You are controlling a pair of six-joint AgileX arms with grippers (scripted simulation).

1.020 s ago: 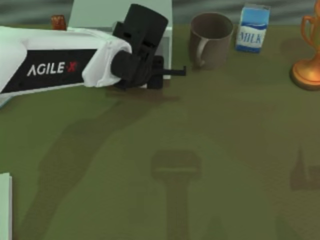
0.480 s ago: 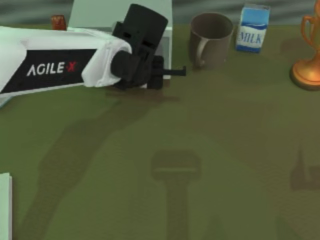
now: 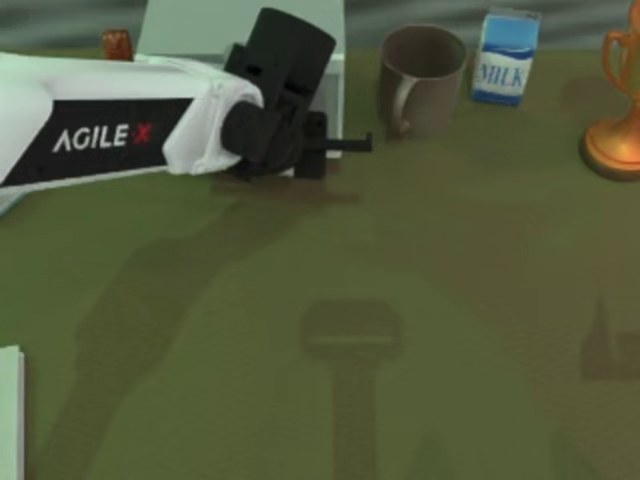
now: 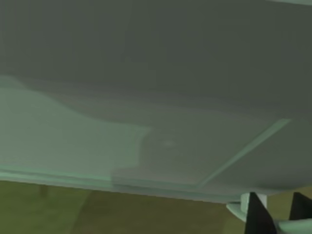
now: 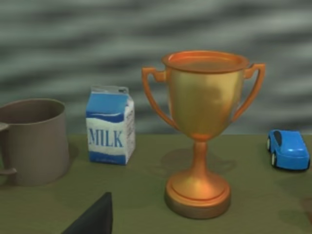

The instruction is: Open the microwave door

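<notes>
The pale grey-green microwave [image 3: 240, 25] stands at the back left of the table, partly under my left arm. Its door [image 4: 161, 97] fills the left wrist view as a grey, pale-framed panel. The light handle [image 4: 253, 201] juts out at the door's edge. My left gripper [image 3: 368, 142] is at the microwave's front right corner. Its dark fingertips [image 4: 258, 217] stand close together on either side of the handle, shut on it. My right gripper shows only as one dark fingertip [image 5: 97, 217] and is out of the top view.
A brown mug [image 3: 420, 75], a milk carton [image 3: 505, 55] and a gold trophy [image 3: 620, 100] line the back right. A blue toy car [image 5: 287, 148] sits beyond the trophy. A small orange object [image 3: 116, 43] lies left of the microwave.
</notes>
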